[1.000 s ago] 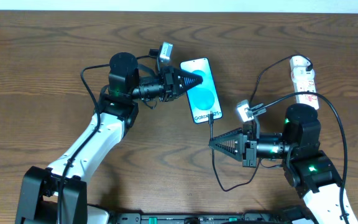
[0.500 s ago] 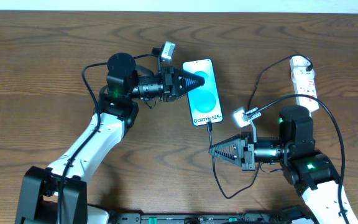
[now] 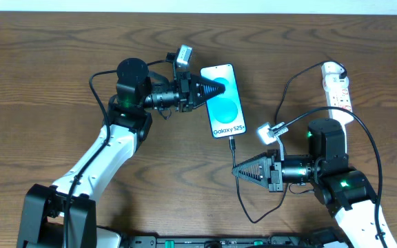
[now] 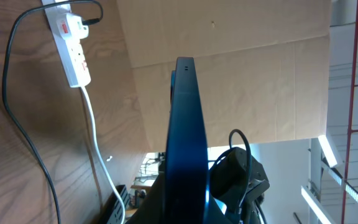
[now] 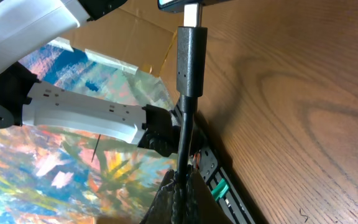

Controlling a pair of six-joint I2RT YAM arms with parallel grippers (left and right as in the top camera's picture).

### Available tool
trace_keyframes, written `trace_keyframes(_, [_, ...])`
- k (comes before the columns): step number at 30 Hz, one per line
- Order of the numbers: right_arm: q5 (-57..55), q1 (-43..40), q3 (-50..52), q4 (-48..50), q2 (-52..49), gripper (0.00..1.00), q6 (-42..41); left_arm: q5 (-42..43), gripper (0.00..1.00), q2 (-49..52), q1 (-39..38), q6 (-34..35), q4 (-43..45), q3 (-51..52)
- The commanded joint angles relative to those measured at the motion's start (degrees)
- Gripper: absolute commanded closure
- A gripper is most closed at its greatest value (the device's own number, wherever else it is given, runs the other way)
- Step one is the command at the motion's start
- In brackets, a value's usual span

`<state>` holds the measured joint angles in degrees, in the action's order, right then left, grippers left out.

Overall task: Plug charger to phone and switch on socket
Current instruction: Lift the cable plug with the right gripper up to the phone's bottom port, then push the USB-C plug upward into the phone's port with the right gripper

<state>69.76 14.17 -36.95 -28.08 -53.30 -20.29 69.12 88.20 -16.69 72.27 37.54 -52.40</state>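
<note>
The phone with its cyan screen is held tilted above the table's centre. My left gripper is shut on its upper left edge; the left wrist view shows the phone edge-on between the jaws. My right gripper is shut on the black charger cable just below the phone. The cable's plug points at the phone's bottom edge, its metal tip just short of it or touching it. The white socket strip lies at the far right; it also shows in the left wrist view.
The charger cable loops on the wood below my right gripper and runs up to the socket strip. The strip's thick white cord trails toward the front edge. A black rail runs along the table's front.
The phone has stayed in place with my left gripper. My right gripper has moved slightly down, keeping the plug under the phone's bottom edge.
</note>
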Motion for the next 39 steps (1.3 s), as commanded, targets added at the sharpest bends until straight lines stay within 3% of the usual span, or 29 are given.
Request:
trace_keyframes(1, [1.1,0.2,-0.1,0.0,-0.1,0.99,1.3,1.4,0.93,-0.1,0.3,0.9,0.7,-0.3])
trace_keyframes(39, [-2.1,0.2,-0.1,1.3,-0.2,0.99,1.2,0.5,0.93,-0.1,0.3,2.4,-0.4,-0.3])
